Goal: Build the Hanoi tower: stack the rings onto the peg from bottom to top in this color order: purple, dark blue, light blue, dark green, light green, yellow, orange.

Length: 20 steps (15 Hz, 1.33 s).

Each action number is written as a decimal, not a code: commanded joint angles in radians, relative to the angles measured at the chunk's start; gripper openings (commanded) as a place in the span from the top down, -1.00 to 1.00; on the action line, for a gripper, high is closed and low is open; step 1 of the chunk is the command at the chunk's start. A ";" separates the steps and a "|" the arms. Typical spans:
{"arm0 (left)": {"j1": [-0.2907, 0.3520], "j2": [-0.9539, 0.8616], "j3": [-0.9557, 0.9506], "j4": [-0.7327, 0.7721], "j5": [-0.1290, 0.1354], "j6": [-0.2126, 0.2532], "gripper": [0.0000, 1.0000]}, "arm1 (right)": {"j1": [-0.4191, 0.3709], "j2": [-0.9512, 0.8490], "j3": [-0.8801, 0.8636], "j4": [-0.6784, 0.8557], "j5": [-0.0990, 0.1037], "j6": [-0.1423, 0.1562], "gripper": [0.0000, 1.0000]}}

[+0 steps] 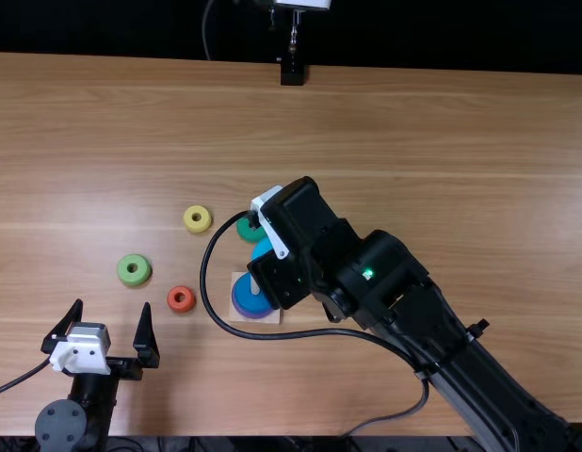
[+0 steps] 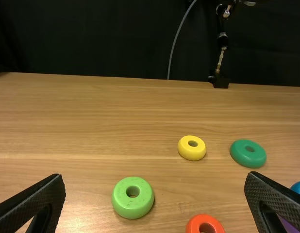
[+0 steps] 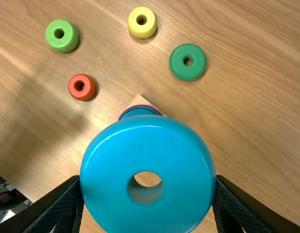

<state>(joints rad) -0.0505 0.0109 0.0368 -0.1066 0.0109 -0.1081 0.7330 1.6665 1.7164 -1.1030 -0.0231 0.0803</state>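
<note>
In the top view my right gripper (image 1: 271,252) is over the far side of the base (image 1: 275,317). My right gripper (image 3: 147,194) is shut on the light blue ring (image 3: 108,160) in the right wrist view. The dark blue ring (image 1: 246,296) lies on the purple ring (image 1: 244,312) around the peg (image 1: 255,283). Loose on the table are the dark green (image 1: 246,232), yellow (image 1: 188,223), light green (image 1: 124,274) and orange (image 1: 174,301) rings. My left gripper (image 1: 112,315) stands open, nearer the front edge; in the left wrist view the left gripper (image 2: 155,194) holds nothing.
The right arm's black cable (image 1: 300,336) loops around the near side of the base. At the table's far edge stands a black mount (image 1: 292,73). The table (image 1: 442,141) extends to the right beyond the right arm.
</note>
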 commanded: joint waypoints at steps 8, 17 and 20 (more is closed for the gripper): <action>0.012 -0.011 -0.037 -0.004 0.000 0.007 -1.00 | 0.025 -0.030 0.035 0.016 -0.003 0.010 1.00; 0.012 -0.011 -0.037 -0.004 0.000 0.007 -1.00 | 0.051 -0.030 0.037 0.045 -0.003 0.012 1.00; 0.012 -0.011 -0.037 -0.004 0.000 0.007 -1.00 | 0.051 -0.028 0.037 0.066 -0.003 0.012 1.00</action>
<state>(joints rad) -0.0505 0.0109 0.0368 -0.1066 0.0113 -0.1081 0.7727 1.6665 1.7168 -1.0409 -0.0227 0.0868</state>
